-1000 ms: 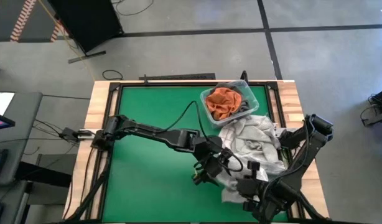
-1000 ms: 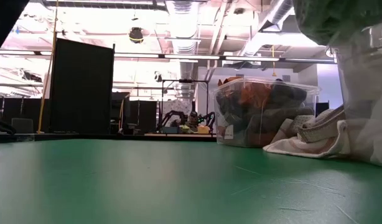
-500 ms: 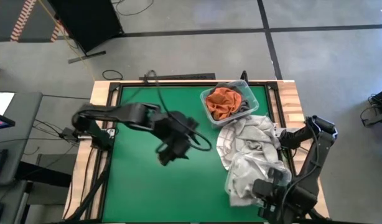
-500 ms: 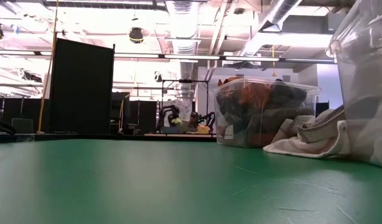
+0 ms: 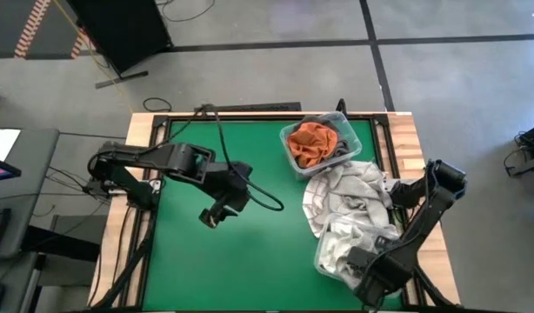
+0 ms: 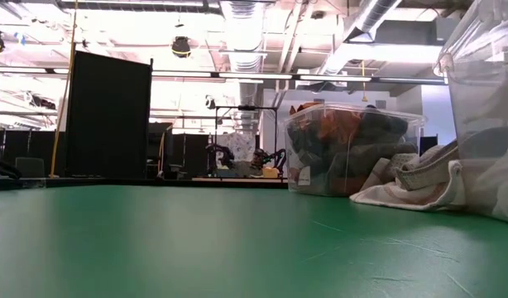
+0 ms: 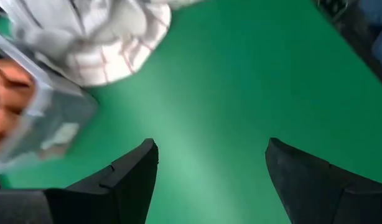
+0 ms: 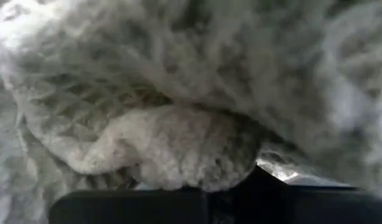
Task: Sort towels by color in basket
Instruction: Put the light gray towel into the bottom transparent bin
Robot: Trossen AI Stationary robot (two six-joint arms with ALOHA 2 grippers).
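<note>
We are looking past the right arm's own fingers straight into white and grey plaid towel cloth (image 8: 178,99), which is filling its wrist view; the fingers are showing dark along the bottom edge, almost closed. From above, the right gripper (image 5: 364,271) is sitting at the near right of the green table (image 5: 206,261), against the near clear bin (image 5: 337,254) holding pale towels. The low view is showing only that bin's wall (image 6: 486,124) at its right edge.

The left gripper (image 5: 213,215) is hanging over bare green mat, well apart from the cloth, with its two fingers (image 7: 132,180) spread wide and holding nothing.

Farther back, a heap of pale towels (image 5: 350,196), some with thin reddish grid lines (image 7: 110,50), is lying between the bins. The far bin (image 5: 317,143) is holding a rust orange towel (image 5: 309,142) beside a dark grey one (image 5: 341,142). We are seeing no readable writing.
</note>
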